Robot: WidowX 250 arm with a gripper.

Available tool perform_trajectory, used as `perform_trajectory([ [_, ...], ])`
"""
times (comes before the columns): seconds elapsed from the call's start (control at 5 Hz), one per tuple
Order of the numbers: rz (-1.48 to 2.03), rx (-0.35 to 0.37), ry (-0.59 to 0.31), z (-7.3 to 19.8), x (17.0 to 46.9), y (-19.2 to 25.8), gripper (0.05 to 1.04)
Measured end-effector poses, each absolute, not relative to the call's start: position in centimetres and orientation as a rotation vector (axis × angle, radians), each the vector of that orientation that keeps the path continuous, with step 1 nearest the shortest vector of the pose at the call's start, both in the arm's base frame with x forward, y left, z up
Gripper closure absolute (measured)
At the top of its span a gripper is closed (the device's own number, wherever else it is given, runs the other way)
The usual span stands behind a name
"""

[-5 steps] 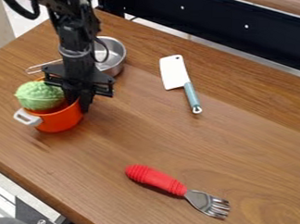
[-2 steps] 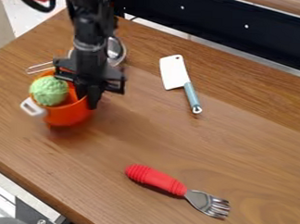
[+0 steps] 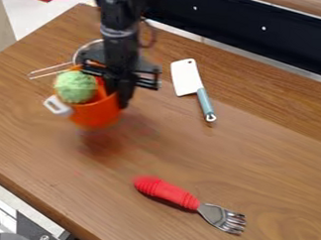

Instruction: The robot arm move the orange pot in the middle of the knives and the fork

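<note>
Orange pot point(image 3: 95, 115) moved nearer the knife point(image 3: 185, 78), end effector point(image 3: 117, 98) pointing down.

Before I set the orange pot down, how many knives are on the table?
1: the white-bladed knife, right of the orange pot in the picture; the arm could hide another.

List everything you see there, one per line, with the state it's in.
Pincer: closed on the orange pot's side.
Orange pot: upright, seemingly raised off the table.
Green ball: inside the pot.
Knife: lying flat.
Fork: lying down.
Metal pan: partly hidden behind the pincer.
</note>
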State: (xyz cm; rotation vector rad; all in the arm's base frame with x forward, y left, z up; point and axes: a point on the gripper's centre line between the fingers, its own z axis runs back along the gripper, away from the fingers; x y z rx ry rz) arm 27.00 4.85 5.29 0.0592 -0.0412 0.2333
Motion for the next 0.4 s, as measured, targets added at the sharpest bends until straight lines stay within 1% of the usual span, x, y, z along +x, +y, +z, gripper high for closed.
perform_trajectory([
  [0.2,0.194,0.032,-0.045,5.6,27.6,1.9,1.016],
  [0.4,0.179,0.025,-0.026,5.5,28.6,-1.6,1.016],
])
